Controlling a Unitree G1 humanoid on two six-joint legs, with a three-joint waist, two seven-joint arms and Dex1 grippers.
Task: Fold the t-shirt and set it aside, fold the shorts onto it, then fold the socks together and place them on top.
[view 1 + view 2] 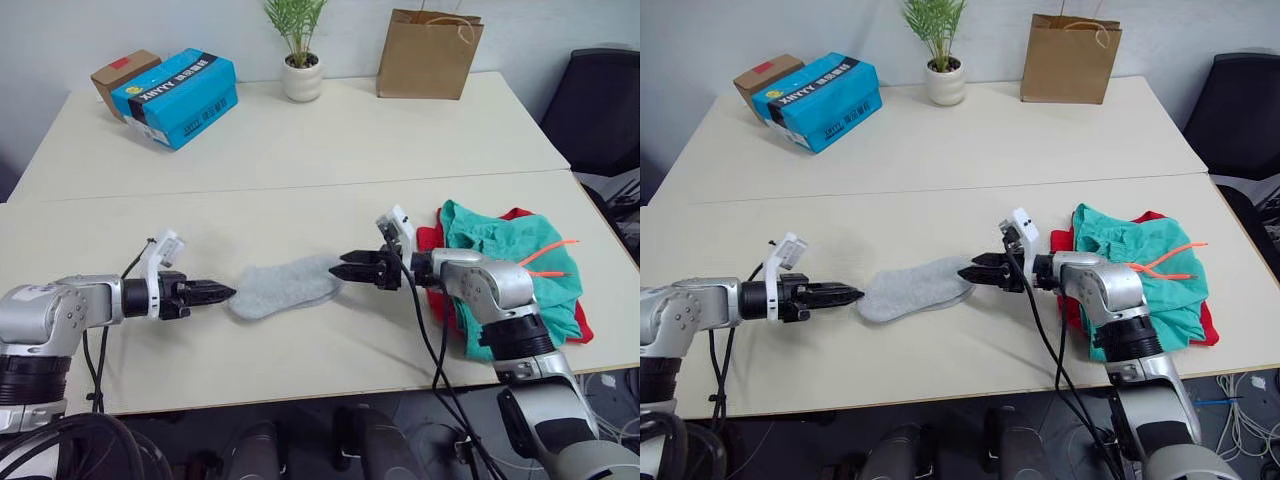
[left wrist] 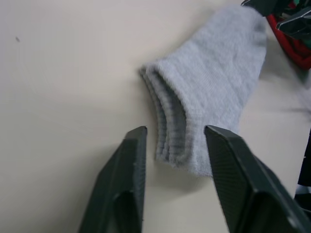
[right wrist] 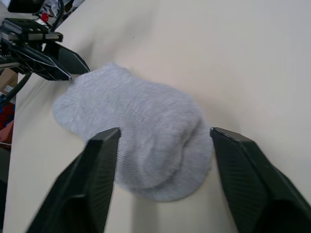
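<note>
The grey socks (image 1: 283, 286) lie stacked flat, one on the other, in the middle of the near table. My left gripper (image 1: 225, 293) is open at their cuff end, its fingertips (image 2: 138, 138) just short of the ribbed cuffs (image 2: 170, 131). At the toe end my right gripper (image 1: 338, 270) is also open, and its fingers (image 3: 99, 160) straddle the socks' toes (image 3: 160, 160) without closing. To the right, the folded teal shorts (image 1: 500, 250) with the orange drawstring (image 1: 550, 255) rest on the folded red t-shirt (image 1: 431, 242), behind my right forearm.
On the far table stand a blue shoebox (image 1: 175, 97), a brown cardboard box (image 1: 122, 75), a potted plant (image 1: 300, 60) and a brown paper bag (image 1: 428, 52). A black chair (image 1: 600, 100) is at the right. The near table's front edge (image 1: 300, 390) is well away from the socks.
</note>
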